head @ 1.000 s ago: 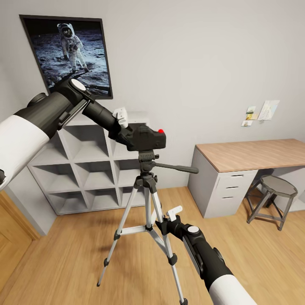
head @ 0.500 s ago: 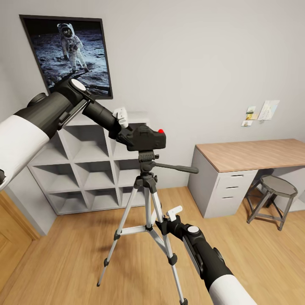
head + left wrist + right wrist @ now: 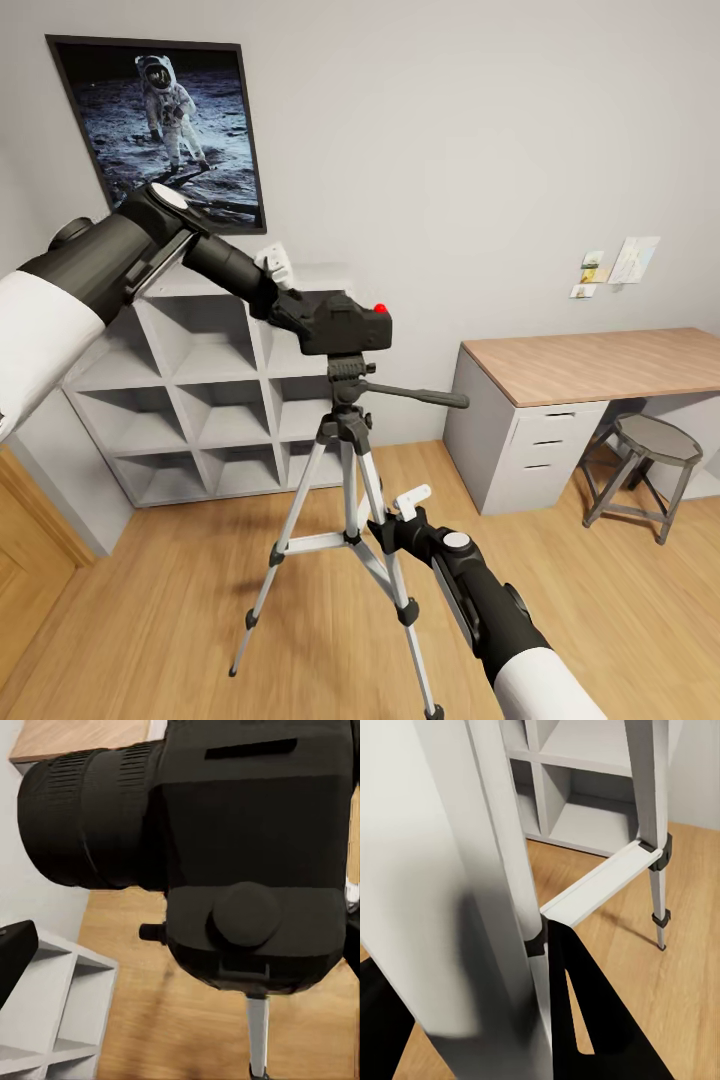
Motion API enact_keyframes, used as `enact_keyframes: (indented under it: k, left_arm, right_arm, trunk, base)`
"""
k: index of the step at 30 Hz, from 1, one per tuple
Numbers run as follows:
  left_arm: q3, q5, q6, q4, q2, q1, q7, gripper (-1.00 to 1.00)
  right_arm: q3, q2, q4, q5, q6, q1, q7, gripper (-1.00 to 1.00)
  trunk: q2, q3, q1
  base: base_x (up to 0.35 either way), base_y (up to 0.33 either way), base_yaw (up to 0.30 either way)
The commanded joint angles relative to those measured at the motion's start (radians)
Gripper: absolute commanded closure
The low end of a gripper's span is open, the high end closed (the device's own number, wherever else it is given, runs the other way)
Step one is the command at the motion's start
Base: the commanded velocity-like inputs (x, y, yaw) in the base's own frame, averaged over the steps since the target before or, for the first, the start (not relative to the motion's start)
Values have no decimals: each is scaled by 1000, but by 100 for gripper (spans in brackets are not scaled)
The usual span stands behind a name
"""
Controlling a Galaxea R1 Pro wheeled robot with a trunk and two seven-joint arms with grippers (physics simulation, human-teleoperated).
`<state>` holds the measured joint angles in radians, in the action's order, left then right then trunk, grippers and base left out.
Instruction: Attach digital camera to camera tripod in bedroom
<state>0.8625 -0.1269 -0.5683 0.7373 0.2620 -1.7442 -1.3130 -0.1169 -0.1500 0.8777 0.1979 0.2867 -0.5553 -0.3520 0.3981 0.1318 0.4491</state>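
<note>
The small black digital camera with its red button sits on top of the black head of the camera tripod, which stands on the wood floor. My left gripper is just behind the camera's left end and open; in the left wrist view the camera looms close, with one black finger off to its side. Lower down, my right gripper is shut on a silver tripod leg, with a black finger beside it.
A white cube shelf stands against the wall behind the tripod, under the astronaut poster. To the right are a wood-topped white desk and a grey stool. A wooden panel is at lower left.
My left arm has drawn back a little up and to the left, away from the camera. The camera stays on the tripod head. The right arm holds still.
</note>
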Motion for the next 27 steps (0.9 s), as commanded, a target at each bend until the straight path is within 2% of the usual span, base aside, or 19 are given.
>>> enact_keyframes:
  k: [1,4,5,9,10,14,20,22,23,25,26,27]
  left_arm:
    - [-30,0,-18,-1,16,-2,42,-100]
    - [-116,-4,-48,-5,42,-2,66,-100]
    - [-183,-7,-69,-11,60,-2,79,-100]
    - [-303,-10,-108,-34,95,-2,93,-100]
    - [-340,-11,-121,-51,111,-2,97,-100]
    - [-379,-14,-137,-101,135,-2,98,-100]
    - [-404,-38,-145,-232,151,0,93,-100]
    - [-407,-61,-145,-278,152,0,92,-100]
    - [-409,-91,-144,-328,153,0,91,-100]
    - [-410,-127,-142,-385,153,0,92,-100]
    - [-410,-165,-140,-448,152,0,92,-100]
    - [-411,-184,-139,-484,151,0,92,-100]
  right_arm:
    - [0,0,-63,15,3,0,-9,100]
    - [0,1,-63,15,3,0,-9,100]
    - [0,1,-63,15,3,0,-9,100]
    - [0,1,-63,15,3,0,-9,100]
    - [0,1,-63,15,3,0,-9,100]
    - [0,1,-63,15,3,0,-9,100]
    - [0,0,-64,15,3,0,-9,100]
    - [0,0,-64,15,3,0,-9,100]
    - [0,0,-65,15,3,0,-9,100]
    - [0,0,-65,15,3,0,-9,100]
    - [0,0,-65,15,3,0,-9,100]
    - [0,0,-65,15,3,0,-9,100]
  trunk:
    - [2,3,1]
    - [2,3,1]
    - [2,3,1]
    - [2,3,1]
    - [2,3,1]
    - [2,3,1]
    - [2,3,1]
    - [2,3,1]
    - [2,3,1]
    - [2,3,1]
    - [2,3,1]
    - [2,3,1]
  base:
    - [0,0,0]
    - [0,0,0]
    - [0,0,0]
    - [0,0,0]
    - [0,0,0]
    - [0,0,0]
    - [0,0,0]
    - [0,0,0]
    - [0,0,0]
    - [0,0,0]
    - [0,0,0]
    - [0,0,0]
